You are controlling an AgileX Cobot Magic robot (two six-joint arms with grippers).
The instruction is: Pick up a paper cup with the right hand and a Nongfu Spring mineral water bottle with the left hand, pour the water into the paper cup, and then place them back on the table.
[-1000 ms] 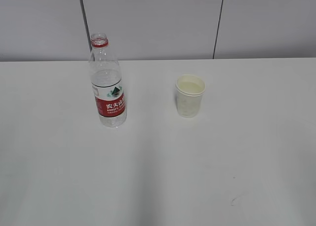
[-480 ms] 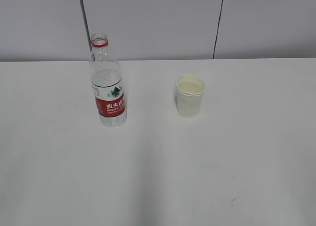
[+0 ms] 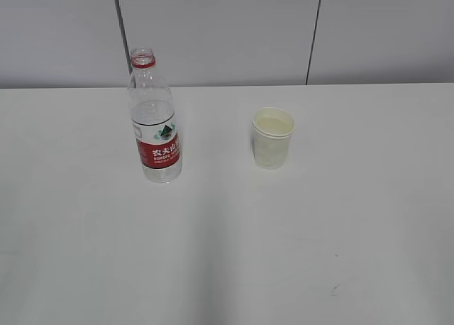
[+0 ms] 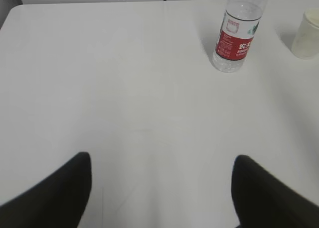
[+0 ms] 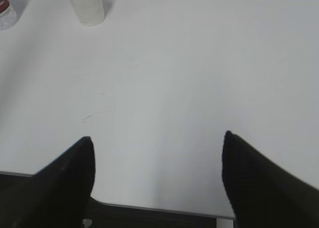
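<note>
The Nongfu Spring bottle (image 3: 154, 119) stands upright and capless on the white table (image 3: 227, 254), left of centre, partly filled with water. The paper cup (image 3: 272, 138) stands upright to its right. Neither arm shows in the exterior view. In the left wrist view my left gripper (image 4: 162, 161) is open and empty, far short of the bottle (image 4: 237, 36); the cup (image 4: 306, 34) sits at the right edge. In the right wrist view my right gripper (image 5: 157, 138) is open and empty above the table's front edge, far from the cup (image 5: 87, 6); the bottle's base (image 5: 5, 14) shows at top left.
A small dark scuff mark (image 3: 333, 290) lies on the table at front right, also in the right wrist view (image 5: 92, 116). A grey panelled wall (image 3: 227, 27) stands behind the table. The table's front edge (image 5: 164, 208) shows under the right gripper.
</note>
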